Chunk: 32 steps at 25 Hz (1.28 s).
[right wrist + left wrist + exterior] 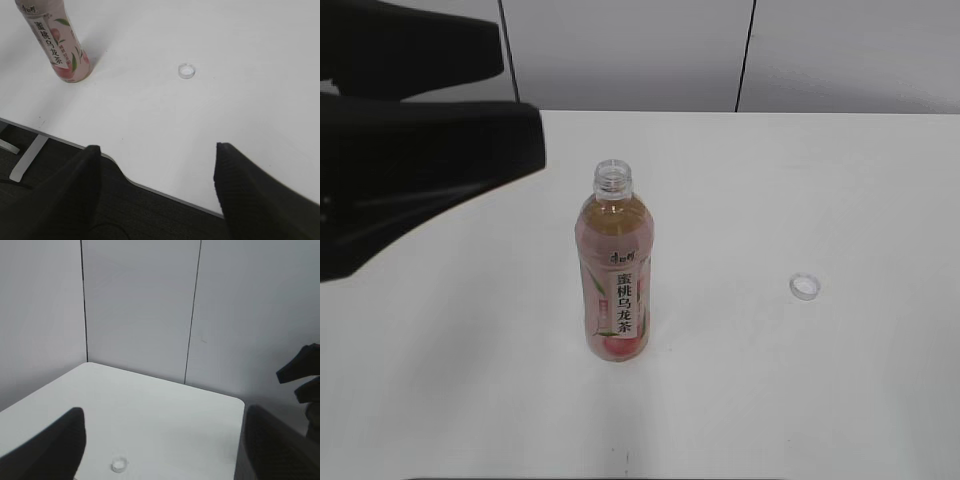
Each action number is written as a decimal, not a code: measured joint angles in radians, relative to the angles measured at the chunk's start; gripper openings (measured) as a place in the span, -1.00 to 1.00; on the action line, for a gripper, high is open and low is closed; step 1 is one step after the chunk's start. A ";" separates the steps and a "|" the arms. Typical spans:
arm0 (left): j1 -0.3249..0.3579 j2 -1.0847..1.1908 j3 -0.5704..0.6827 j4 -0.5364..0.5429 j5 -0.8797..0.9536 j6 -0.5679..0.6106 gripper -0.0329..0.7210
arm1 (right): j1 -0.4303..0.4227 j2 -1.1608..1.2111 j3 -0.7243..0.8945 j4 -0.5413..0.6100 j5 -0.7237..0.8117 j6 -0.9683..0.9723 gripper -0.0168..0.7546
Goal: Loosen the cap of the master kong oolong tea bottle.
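The master kong oolong tea bottle (615, 270) stands upright in the middle of the white table, its neck open with no cap on it. It also shows in the right wrist view (57, 45). The white cap (805, 287) lies apart on the table to the bottle's right, open side up; it shows in the left wrist view (119, 465) and the right wrist view (186, 71). My left gripper (520, 95) is open and empty, raised to the upper left of the bottle (164, 412). My right gripper (157, 149) is open and empty over the table's front edge.
The white table (840, 170) ends at a grey panelled wall (640, 50) behind. Its front edge (130, 181) has dark floor and a table leg (25, 156) below. A dark machine part (305, 375) shows at the right of the left wrist view.
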 joint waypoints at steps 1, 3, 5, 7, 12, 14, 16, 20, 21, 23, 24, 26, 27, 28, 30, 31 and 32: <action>0.000 -0.007 0.000 0.025 0.002 -0.034 0.64 | 0.000 0.000 0.000 0.000 0.000 0.000 0.42; 0.000 -0.019 0.000 0.082 0.002 -0.095 0.64 | 0.000 0.000 0.000 0.000 0.000 0.000 0.42; 0.000 -0.034 0.000 0.146 0.002 -0.164 0.64 | 0.000 0.000 0.000 0.000 0.000 0.000 0.42; 0.000 -0.049 0.000 0.209 -0.002 -0.212 0.64 | 0.000 0.000 0.000 0.000 0.000 0.000 0.42; 0.022 -0.082 0.000 0.209 -0.046 -0.258 0.64 | 0.000 0.000 0.000 0.000 0.000 0.000 0.42; 0.047 -0.087 0.000 0.156 -0.056 -0.259 0.64 | 0.000 0.000 0.000 0.000 0.000 0.000 0.42; 0.078 -0.087 0.000 0.095 -0.053 -0.256 0.64 | 0.000 0.000 0.000 0.000 0.000 0.000 0.42; 0.142 -0.078 0.002 0.000 0.015 -0.180 0.63 | 0.000 0.000 0.000 0.001 0.000 0.000 0.42; 0.155 -0.075 0.004 -0.020 0.039 -0.155 0.63 | 0.000 0.000 0.000 0.001 0.000 0.000 0.42; 0.169 -0.067 0.005 -0.062 0.070 -0.107 0.61 | 0.000 0.000 0.000 0.001 0.000 0.000 0.42; 0.174 -0.065 0.005 -0.093 0.080 -0.093 0.60 | 0.000 0.000 0.000 0.001 0.000 0.000 0.42; 0.176 -0.062 0.008 -0.181 0.123 -0.043 0.57 | 0.000 0.000 0.000 0.001 0.000 0.000 0.42; 0.176 -0.062 0.009 -0.231 0.158 0.008 0.56 | 0.000 0.000 0.000 0.001 0.000 0.000 0.42; 0.176 -0.062 0.015 -0.298 0.196 0.059 0.55 | 0.000 0.000 0.000 0.001 0.000 0.000 0.42; 0.177 -0.062 0.026 -0.412 0.307 0.204 0.52 | 0.000 0.000 0.000 0.001 0.000 0.000 0.42; 0.179 -0.062 0.033 -0.468 0.358 0.266 0.51 | 0.000 0.000 0.000 0.001 0.000 0.000 0.42; 0.179 -0.061 0.039 -0.525 0.420 0.331 0.50 | 0.000 0.000 0.000 0.001 0.000 0.000 0.42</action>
